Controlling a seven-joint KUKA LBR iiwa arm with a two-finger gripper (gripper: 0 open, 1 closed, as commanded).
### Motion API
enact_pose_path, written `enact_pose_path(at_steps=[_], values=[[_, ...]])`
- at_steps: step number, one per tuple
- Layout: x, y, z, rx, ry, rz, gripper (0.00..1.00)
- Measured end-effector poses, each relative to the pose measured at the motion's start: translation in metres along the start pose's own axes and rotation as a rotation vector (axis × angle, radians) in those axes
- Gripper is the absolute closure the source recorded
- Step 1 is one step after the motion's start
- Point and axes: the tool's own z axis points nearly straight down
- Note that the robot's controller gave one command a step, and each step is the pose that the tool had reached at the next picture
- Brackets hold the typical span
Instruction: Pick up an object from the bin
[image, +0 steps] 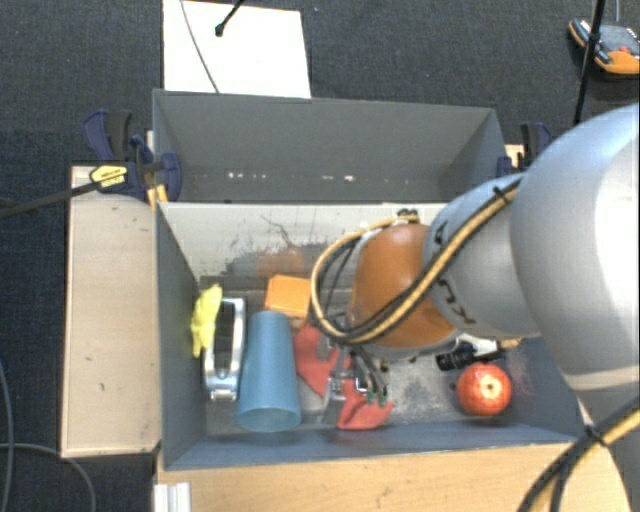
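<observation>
My pincer (352, 386) hangs low over a red thing (366, 414) by the bin's (330, 150) near wall.
Crumpled and soft-looking, the red thing lies slantwise, near-right to far-left, between a smooth blue cup (268, 375) and a glossy apple (485, 389). My arm comes down steeply from the right. I cannot tell whether the pincer is clenched.

The arm (570, 230) is built of broad, rounded links finished in pale silver-grey. Its wrist is wrapped in a smooth, bulbous orange cover (390, 290). A yellow-and-black braided cable (440, 265) is laid across that cover from its upper right, and black cables (318, 280) are looped at its left. Below the cover, the gripper (352, 385) is seen as dark metal parts.
</observation>
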Motion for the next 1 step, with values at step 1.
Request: enact_pose_path(at_steps=[1], values=[[0.0062, 0.0089, 0.0113, 0.001, 0.000, 0.231, 1.00]])
